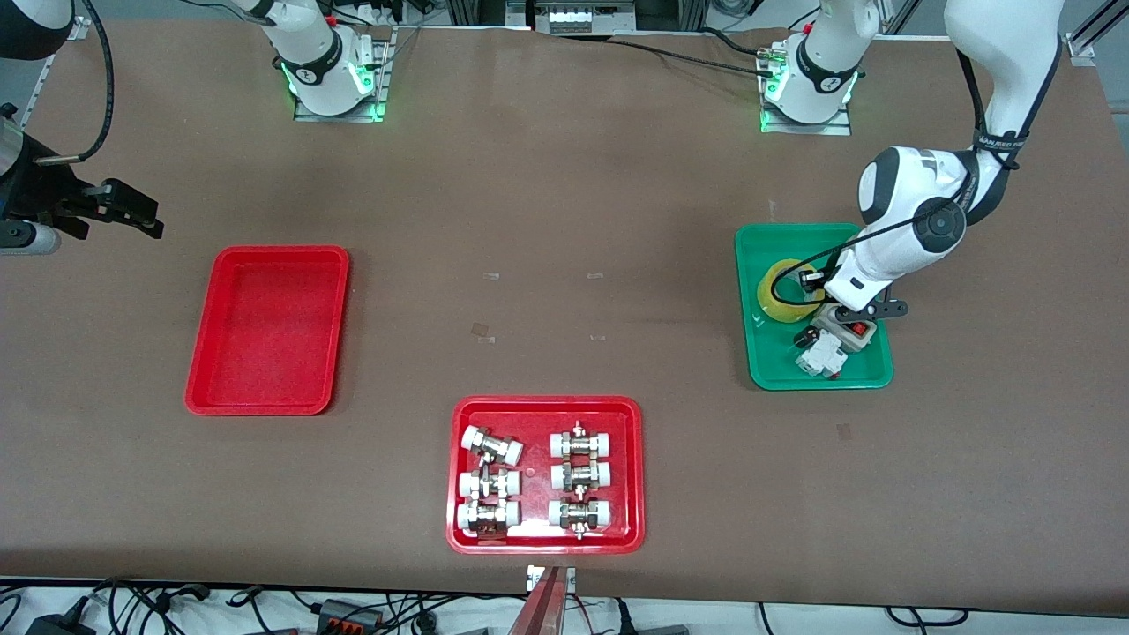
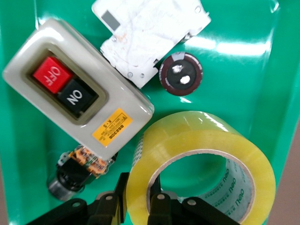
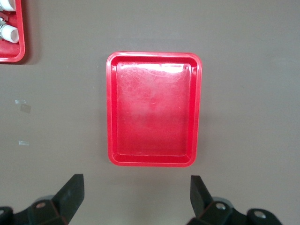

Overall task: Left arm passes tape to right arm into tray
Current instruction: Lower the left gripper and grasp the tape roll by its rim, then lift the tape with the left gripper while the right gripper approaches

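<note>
The yellow tape (image 1: 769,300) lies flat in the green tray (image 1: 767,366) at the left arm's end of the table. My left gripper (image 1: 816,295) is down in that tray. In the left wrist view one finger (image 2: 121,194) is outside the tape's (image 2: 187,136) wall and the other is inside its hole, so my left gripper (image 2: 139,187) is shut on the wall. The plain red tray (image 1: 267,331) lies empty toward the right arm's end. My right gripper (image 1: 132,212) waits open and empty in the air off that tray's edge, and its wrist view (image 3: 136,187) looks down on the tray (image 3: 153,110).
The green tray (image 2: 243,75) also holds a grey OFF/ON switch box (image 2: 77,93), a white breaker (image 2: 150,33), a dark red round cap (image 2: 181,74) and a small orange-black part (image 2: 77,166), all close to the tape. A red tray of metal fittings (image 1: 545,404) lies nearest the front camera.
</note>
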